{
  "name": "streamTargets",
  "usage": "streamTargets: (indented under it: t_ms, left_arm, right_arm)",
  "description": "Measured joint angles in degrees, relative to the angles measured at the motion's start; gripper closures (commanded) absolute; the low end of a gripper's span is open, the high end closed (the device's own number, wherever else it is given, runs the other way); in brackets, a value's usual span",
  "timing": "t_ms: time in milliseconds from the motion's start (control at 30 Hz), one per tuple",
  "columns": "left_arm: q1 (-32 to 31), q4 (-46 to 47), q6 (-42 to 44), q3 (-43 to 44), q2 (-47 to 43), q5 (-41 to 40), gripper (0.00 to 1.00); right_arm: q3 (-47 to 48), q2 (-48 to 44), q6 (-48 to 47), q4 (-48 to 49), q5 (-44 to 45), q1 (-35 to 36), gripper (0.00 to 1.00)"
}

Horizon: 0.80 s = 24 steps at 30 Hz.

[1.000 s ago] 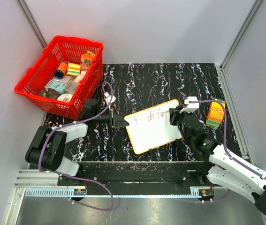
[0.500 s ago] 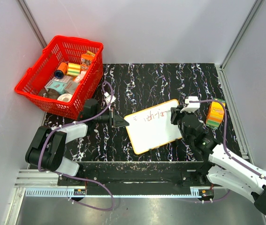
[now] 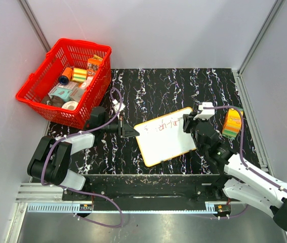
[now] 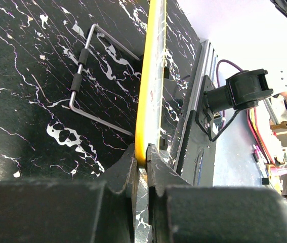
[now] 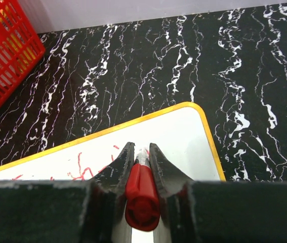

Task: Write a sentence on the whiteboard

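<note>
Whiteboard [image 3: 166,135], white with an orange-yellow rim. From the top view it stands askew, propped at a slant, on the black marbled table [image 3: 158,86], between the two arms. The sentence [image 3: 164,124] is thin red lettering along the far edge, too small to read. The left gripper [image 3: 128,132] is at the board's left corner and the right gripper [image 3: 189,123] is over its far right part. A red basket [image 3: 65,81] of goods stands well apart at far left. An orange carton [image 3: 232,123] stands just beside the right arm.

Left wrist view: the board appears edge-on. The jaws are drawn in to the rim's thickness and pinch it. A wire bracket [image 4: 90,86] reaches out from the board's back as its stand.

Right wrist view: a red marker [image 5: 142,195] is clamped between nearly closed jaws. Its tip points at bare white just right of the last red strokes. I cannot tell whether it touches.

Step in hand, as I judge it: extending the line of writing. It calls for light, even pressure and short strokes. The left clamp should hold firm so the board cannot skate. Little white is left before the right rim, so further words likely belong on a lower row.
</note>
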Motion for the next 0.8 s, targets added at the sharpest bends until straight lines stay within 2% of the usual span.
streamTargets:
  t_ms: [333, 800]
  left_arm:
    - [-0.07, -0.17, -0.02, 0.07, -0.02, -0.09, 1.0]
    - [-0.15, -0.2, 0.0, 0.15, 0.0, -0.24, 1.0]
  right_arm:
    - [0.0, 0.61, 1.51, -0.35, -2.49, -0.04, 1.0]
    - [-1.97, -3.58, 3.08, -5.29, -2.45, -0.09, 1.0]
